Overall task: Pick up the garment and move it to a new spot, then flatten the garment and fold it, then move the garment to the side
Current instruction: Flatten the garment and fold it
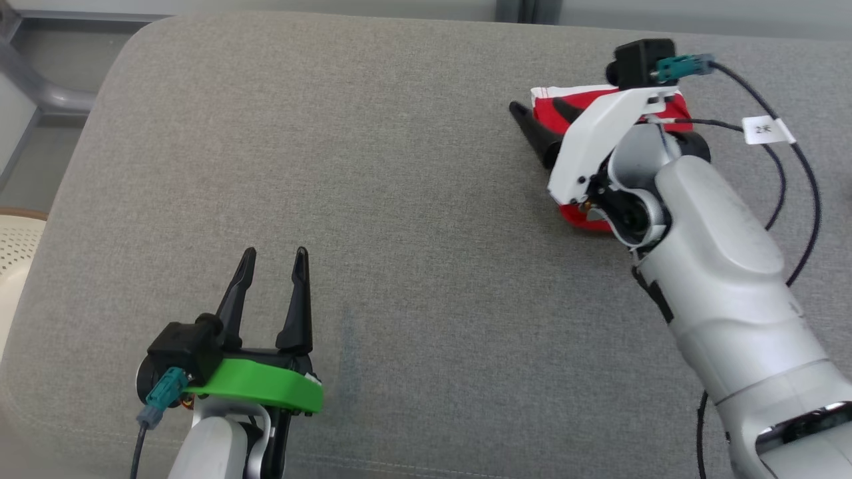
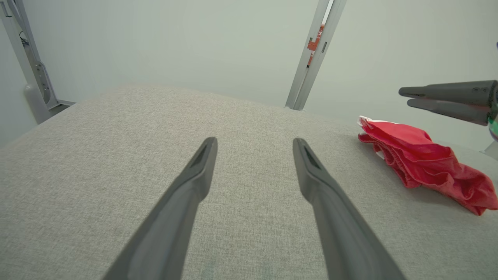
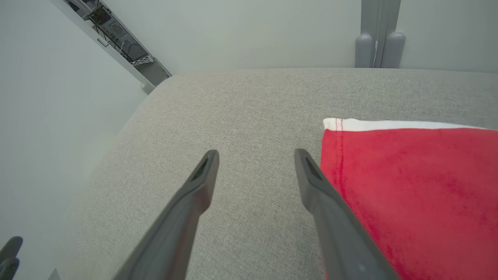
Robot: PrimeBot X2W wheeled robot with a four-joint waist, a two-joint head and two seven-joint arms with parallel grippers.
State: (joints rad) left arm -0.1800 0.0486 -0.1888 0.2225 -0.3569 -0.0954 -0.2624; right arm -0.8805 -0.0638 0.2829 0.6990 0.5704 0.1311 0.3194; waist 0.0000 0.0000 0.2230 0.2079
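The garment (image 1: 589, 98) is a folded red piece with a white edge, lying at the far right of the grey padded surface (image 1: 399, 166). My right gripper (image 1: 538, 106) hovers over its left edge, open, with nothing between the fingers. In the right wrist view the garment (image 3: 408, 186) lies flat just right of my right gripper (image 3: 255, 153). My left gripper (image 1: 275, 256) rests open near the front left, far from the garment. The left wrist view, past my left gripper (image 2: 253, 142), shows the garment (image 2: 420, 155) in rumpled layers below the right gripper (image 2: 404, 97).
A black cable with a white tag (image 1: 765, 130) loops beside my right forearm. A cream perforated object (image 1: 16, 246) sits past the surface's left edge. Grey metal posts (image 2: 311, 58) stand behind the far edge. The surface's rounded far-left corner (image 1: 153, 33) is far from both grippers.
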